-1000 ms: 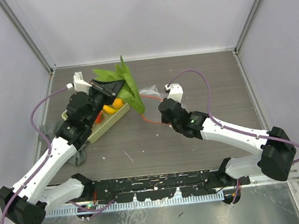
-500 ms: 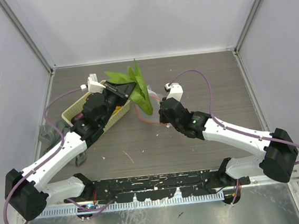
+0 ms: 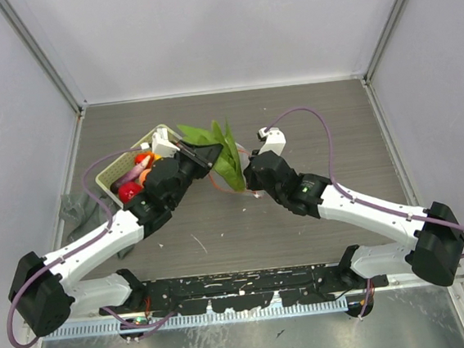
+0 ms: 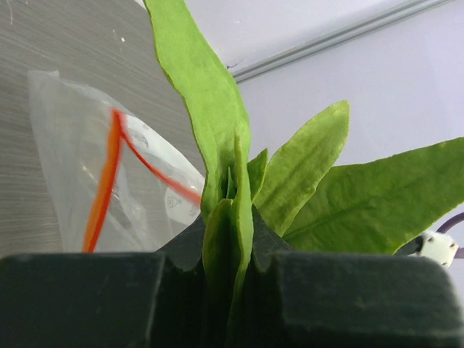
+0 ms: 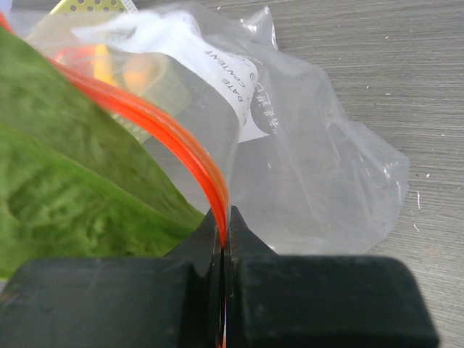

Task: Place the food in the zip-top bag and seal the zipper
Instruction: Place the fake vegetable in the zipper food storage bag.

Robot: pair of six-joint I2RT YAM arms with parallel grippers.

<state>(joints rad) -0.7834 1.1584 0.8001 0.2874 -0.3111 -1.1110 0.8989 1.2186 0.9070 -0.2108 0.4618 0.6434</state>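
My left gripper (image 3: 211,154) (image 4: 230,235) is shut on the stem end of the large green leaf (image 3: 227,160) (image 4: 217,130) and holds it up next to the zip-top bag (image 4: 69,159) (image 5: 319,181). My right gripper (image 3: 250,177) (image 5: 224,230) is shut on the red-orange zipper (image 5: 170,130) (image 4: 101,196) and lifts one side of the bag's mouth. In the right wrist view the leaf (image 5: 65,188) lies against the zipper at the left. More food, red (image 3: 128,189) and orange (image 3: 143,159) pieces, sits in the mesh basket (image 3: 113,166). From above, both grippers and the leaf hide most of the bag.
The yellow-green basket stands at the left middle of the wooden table (image 3: 326,124). A grey cloth (image 3: 76,215) lies by the left wall below it. Grey walls close the table at the back and on both sides.
My left arm has swung right with the leaf, from over the basket to the bag's mouth, uncovering the basket. The right gripper has stayed almost still on the zipper.
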